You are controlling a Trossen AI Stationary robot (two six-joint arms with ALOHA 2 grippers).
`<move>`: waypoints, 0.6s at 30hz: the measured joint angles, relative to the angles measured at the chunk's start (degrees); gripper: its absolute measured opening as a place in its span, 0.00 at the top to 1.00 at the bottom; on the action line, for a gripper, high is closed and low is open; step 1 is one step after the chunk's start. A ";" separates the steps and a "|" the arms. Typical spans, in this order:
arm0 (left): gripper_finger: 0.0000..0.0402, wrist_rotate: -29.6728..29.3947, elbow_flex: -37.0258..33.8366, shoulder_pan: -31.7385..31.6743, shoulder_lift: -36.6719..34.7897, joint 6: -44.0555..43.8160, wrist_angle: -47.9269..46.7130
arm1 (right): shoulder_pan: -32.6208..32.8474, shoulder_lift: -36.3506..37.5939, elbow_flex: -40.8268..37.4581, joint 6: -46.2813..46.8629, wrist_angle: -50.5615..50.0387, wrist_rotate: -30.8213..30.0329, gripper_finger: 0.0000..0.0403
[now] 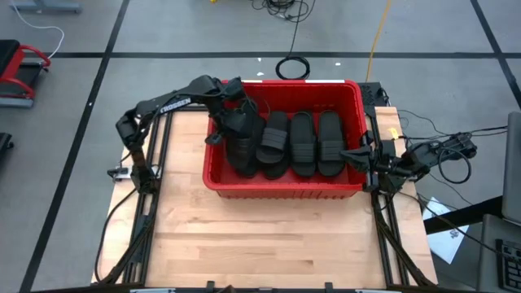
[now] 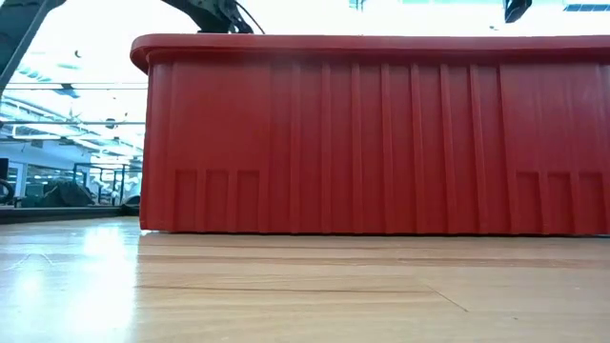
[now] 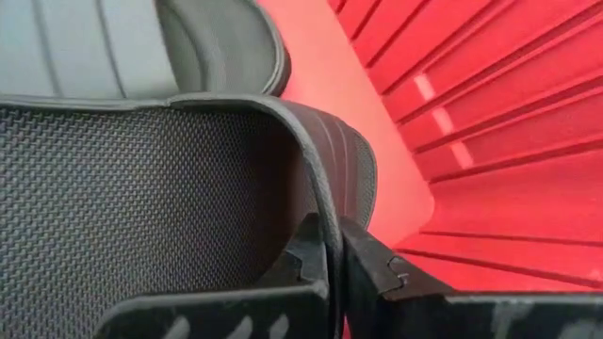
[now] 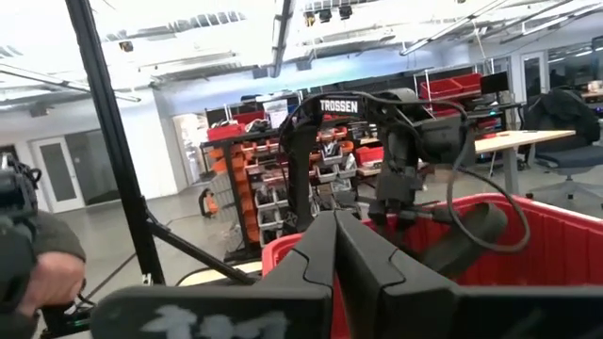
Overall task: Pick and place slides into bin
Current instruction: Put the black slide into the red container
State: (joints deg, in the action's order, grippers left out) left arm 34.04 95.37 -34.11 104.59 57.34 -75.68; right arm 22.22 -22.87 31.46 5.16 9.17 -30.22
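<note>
The red bin [image 1: 285, 189] stands on the wooden table and fills the low view [image 2: 381, 133]. Three black slides [image 1: 303, 143] lie side by side on its floor, ribbed straps up. My left gripper [image 1: 236, 124] reaches into the bin's left end and is shut on another black slide [image 1: 242, 155], which also shows in the right wrist view [image 4: 464, 237]. My right gripper [image 1: 358, 155] is shut and empty, its fingers over the bin's right wall, above the inside of its right end. My left gripper pinches a thin curved edge of the slide [image 3: 323, 202] between its two fingers, one finger on the meshed side and one on the ribbed side. The fingers come down from above. The slide hangs tilted below them [image 4: 471, 231], inside the bin's left end; its lower end is hidden.
Another slide [image 3: 188, 47] lies close beside the held one. The bin's ribbed red wall [image 3: 490, 122] is near the left gripper. Bare table [image 1: 269, 244] lies in front of the bin. Cables [image 1: 444, 150] trail at the table's right edge. A person's hand [image 4: 38, 278] shows beyond the table.
</note>
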 joint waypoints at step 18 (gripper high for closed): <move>1.00 0.20 -0.02 0.04 8.86 -3.82 1.50 | 0.00 0.00 0.00 1.86 0.00 0.00 1.00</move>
State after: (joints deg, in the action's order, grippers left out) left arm 34.24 95.35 -34.06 113.46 53.52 -74.18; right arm 22.22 -22.87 31.46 7.02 9.17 -30.22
